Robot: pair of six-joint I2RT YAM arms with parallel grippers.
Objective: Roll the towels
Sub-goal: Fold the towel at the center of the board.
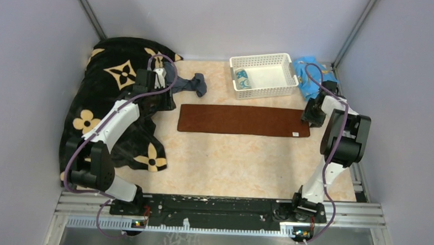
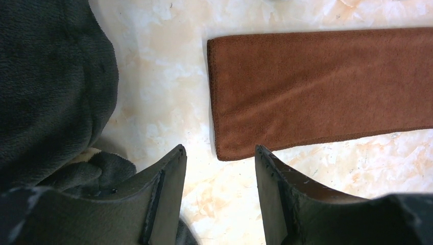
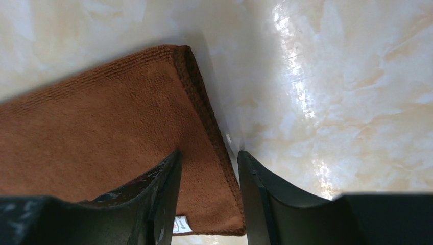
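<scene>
Rust-brown towel [image 1: 243, 120]: lies flat as one long strip across the middle of the table [image 1: 229, 162], its ends toward 9 and 3 o'clock. Not a turn of it is rolled yet.
Teal-and-white towel [image 1: 242, 78]: looks already rolled. It sits in the left end of the white basket [image 1: 286, 76] at about 12 o'clock.
Slate towel [image 1: 193, 84]: crumpled at about 11 o'clock, just beside the black blanket [image 1: 111, 96] heaped along the 9 o'clock side.
Light-blue cloth [image 1: 311, 71]: bunched at 1 o'clock, beside the basket's right end.
Left gripper [image 2: 219, 150]: jaws wide with nothing between them. It hangs over bare table just short of the brown towel's 9 o'clock end, with the blanket close on its left.
Right gripper [image 3: 208, 153]: jaws apart at a middling gap and straddling the hem at the towel's 3 o'clock end. One finger is over the cloth and the other over bare table. The hem shows flat in the gap, so to my eye it is not pinched.
Label [image 3: 179, 224]: a small white tag at the near corner of that end.
Step in hand: I'd say lining up on the brown towel's ends to start its roll.
Next move: probably the right gripper must come down and nip the hem squarely, then turn it over toward 9 o'clock. The first fold needs to be tight and straight, or the roll will go crooked.
</scene>
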